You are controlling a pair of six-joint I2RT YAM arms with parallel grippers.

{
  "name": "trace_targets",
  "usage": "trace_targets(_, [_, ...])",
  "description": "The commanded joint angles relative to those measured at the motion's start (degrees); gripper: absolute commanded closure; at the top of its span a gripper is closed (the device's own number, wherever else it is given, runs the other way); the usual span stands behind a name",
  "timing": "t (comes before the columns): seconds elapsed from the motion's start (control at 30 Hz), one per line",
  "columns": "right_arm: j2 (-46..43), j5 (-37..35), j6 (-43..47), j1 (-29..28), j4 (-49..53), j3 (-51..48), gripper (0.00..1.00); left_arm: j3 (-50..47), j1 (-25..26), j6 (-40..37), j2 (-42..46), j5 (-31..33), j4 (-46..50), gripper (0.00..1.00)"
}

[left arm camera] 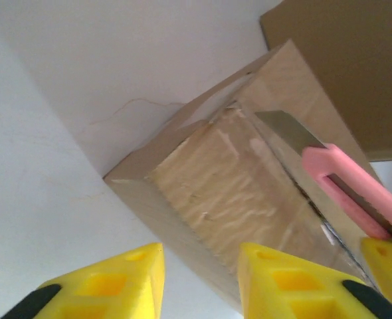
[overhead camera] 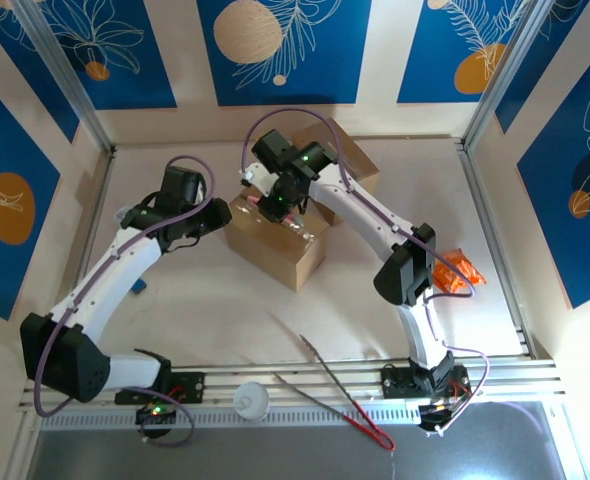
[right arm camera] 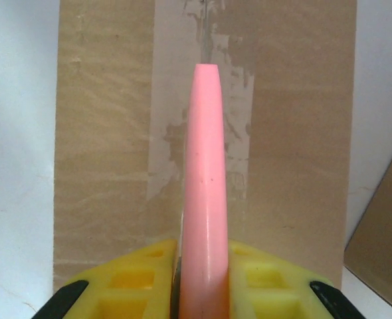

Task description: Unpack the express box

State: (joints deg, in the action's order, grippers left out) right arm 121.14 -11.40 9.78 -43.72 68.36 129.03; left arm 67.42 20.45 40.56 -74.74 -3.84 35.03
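Two cardboard boxes stand on the pale table [overhead camera: 225, 330]. The one we are working on, the brown cardboard express box [overhead camera: 285, 255] [left arm camera: 216, 179] [right arm camera: 103, 133], lies near the middle of the top view. A second plain brown cardboard box [overhead camera: 360, 160] [left arm camera: 342, 60] sits close by at its 1 o'clock.

The right hand [overhead camera: 287, 205] [right arm camera: 202, 266] is clamped on a pink plastic utility knife [right arm camera: 204, 166] [left arm camera: 345, 183]. The knife's body points toward 12 o'clock along the scuffed strip of clear packing tape [right arm camera: 232, 100] that runs down the centre of the lid. In the left wrist view the knife's steel blade [left arm camera: 282, 129] lies on the top face by the taped edge.

The left hand [overhead camera: 213, 215] [left arm camera: 201, 266] hovers at the express box's 9 o'clock end. Its jaws are a little apart with nothing between them, and as far as we can tell it is clear of the cardboard.

We judge the step in hand to be slitting the tape seam. The flaps look closed, so the unpacking proper is not yet begun. We cannot tell whether the tape is cut through anywhere.

The next move calls for the blade to run straight along the seam, shallow enough to spare whatever is inside. The left hand should brace the 9 o'clock end so the box does not slide under the pull. Only then can the flaps be lifted.
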Motion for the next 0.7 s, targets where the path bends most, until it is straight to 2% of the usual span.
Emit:
trace_targets(0.0, [1.2, 0.5, 1.2, -0.4, 0.2, 2.4, 1.0, -0.5, -0.8, 0.2, -1.3, -2.4, -0.7, 0.61])
trace_targets(0.27, [2.4, 0.7, 1.2, -0.7, -0.4, 3.3, 1.0, 2.1, -1.3, 2.2, -7.6, -2.3, -1.3, 0.64])
trace_targets(0.67, [2.6, 0.1, 1.5, -0.6, -0.6, 3.3, 1.0, 0.7, -2.0, 4.6, -6.7, -1.7, -5.2, 0.64])
